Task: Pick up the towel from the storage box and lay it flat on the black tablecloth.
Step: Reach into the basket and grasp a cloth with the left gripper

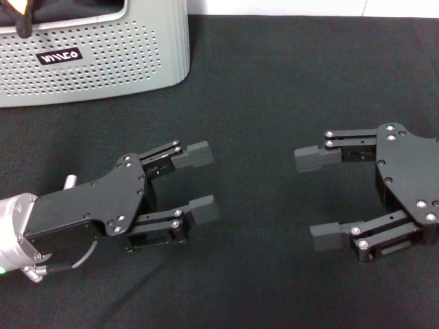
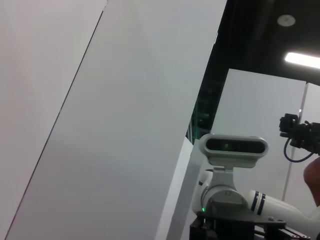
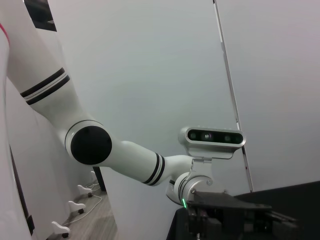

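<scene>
Both the left gripper (image 1: pixel 200 181) and the right gripper (image 1: pixel 322 199) hover over the black tablecloth (image 1: pixel 274 89), jaws spread and empty. The towel (image 1: pixel 65 12) lies in the storage box (image 1: pixel 96 65). A reach may strike the rim, or pinch only an edge.

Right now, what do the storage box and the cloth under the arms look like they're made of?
The storage box looks like light grey moulded plastic with a smooth matte finish: rounded corner, rows of small punched holes, a black label. The black tablecloth looks like woven fabric, finely textured and dull, with no shine. Both tools, left tool and right tool, hover open above it.
</scene>
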You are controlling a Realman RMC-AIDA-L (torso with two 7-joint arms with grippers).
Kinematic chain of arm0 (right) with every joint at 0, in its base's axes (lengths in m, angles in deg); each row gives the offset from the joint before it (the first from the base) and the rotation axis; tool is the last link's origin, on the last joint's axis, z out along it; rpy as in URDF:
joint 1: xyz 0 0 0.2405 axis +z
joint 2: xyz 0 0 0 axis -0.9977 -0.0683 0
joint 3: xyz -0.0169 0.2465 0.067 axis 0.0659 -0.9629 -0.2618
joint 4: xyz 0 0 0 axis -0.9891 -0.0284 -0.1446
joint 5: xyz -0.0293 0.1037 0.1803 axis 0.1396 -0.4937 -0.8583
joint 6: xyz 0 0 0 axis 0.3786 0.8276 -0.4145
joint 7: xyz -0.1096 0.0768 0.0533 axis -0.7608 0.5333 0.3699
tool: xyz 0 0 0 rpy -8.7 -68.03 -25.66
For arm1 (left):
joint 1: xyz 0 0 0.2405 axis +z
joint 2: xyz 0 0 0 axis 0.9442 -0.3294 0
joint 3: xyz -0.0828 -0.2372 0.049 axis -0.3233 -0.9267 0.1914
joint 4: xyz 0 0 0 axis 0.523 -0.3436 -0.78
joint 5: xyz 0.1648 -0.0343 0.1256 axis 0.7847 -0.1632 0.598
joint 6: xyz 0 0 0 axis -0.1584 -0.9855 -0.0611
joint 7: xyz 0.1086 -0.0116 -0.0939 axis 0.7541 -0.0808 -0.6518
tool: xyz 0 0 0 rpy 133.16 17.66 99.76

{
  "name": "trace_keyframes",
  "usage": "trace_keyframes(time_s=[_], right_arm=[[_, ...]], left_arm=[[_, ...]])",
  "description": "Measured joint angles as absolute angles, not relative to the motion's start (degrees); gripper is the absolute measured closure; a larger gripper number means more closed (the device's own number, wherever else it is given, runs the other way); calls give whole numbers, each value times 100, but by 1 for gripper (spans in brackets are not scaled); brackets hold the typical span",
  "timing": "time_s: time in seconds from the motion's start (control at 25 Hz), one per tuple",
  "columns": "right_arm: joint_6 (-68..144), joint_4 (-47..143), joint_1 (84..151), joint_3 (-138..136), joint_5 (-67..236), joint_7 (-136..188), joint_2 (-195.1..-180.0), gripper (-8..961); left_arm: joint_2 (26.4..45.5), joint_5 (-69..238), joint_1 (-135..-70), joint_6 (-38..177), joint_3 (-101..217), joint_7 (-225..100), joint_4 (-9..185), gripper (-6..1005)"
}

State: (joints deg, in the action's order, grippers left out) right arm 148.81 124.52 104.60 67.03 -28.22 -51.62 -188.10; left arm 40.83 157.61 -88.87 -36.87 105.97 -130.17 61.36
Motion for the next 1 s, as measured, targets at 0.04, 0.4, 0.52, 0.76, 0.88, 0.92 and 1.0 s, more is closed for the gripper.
trace_keyframes(time_s=[0.04, 0.4, 0.52, 0.76, 0.88, 0.92, 1.0], right_arm=[[14879, 12453, 10460, 6695, -2821, -5182, -18810, 81], [14873, 12453, 10471, 6679, -2821, -5244, -18836, 81], [14872, 12453, 10472, 6677, -2818, -5261, -18845, 81], [14830, 12118, 10473, 6403, -2813, -5501, -18907, 81], [14790, 11755, 10494, 6045, -2868, -5717, -18966, 81], [14765, 11644, 10517, 5967, -2905, -5761, -18971, 81], [14674, 11423, 10573, 5812, -2971, -5839, -18979, 81]], left_arm=[[4083, 15758, -8887, -3670, 10597, -13017, 6136, 181], [4083, 15743, -8913, -3641, 10597, -13033, 6136, 180], [4083, 15742, -8909, -3639, 10598, -13036, 6136, 181], [4084, 15523, -8886, -3322, 10505, -13023, 6259, 180], [4089, 15182, -8877, -3105, 10276, -13022, 6497, 181], [4087, 15040, -8864, -3049, 10159, -13022, 6617, 181], [4084, 14864, -8821, -2996, 9872, -13020, 6729, 181]])
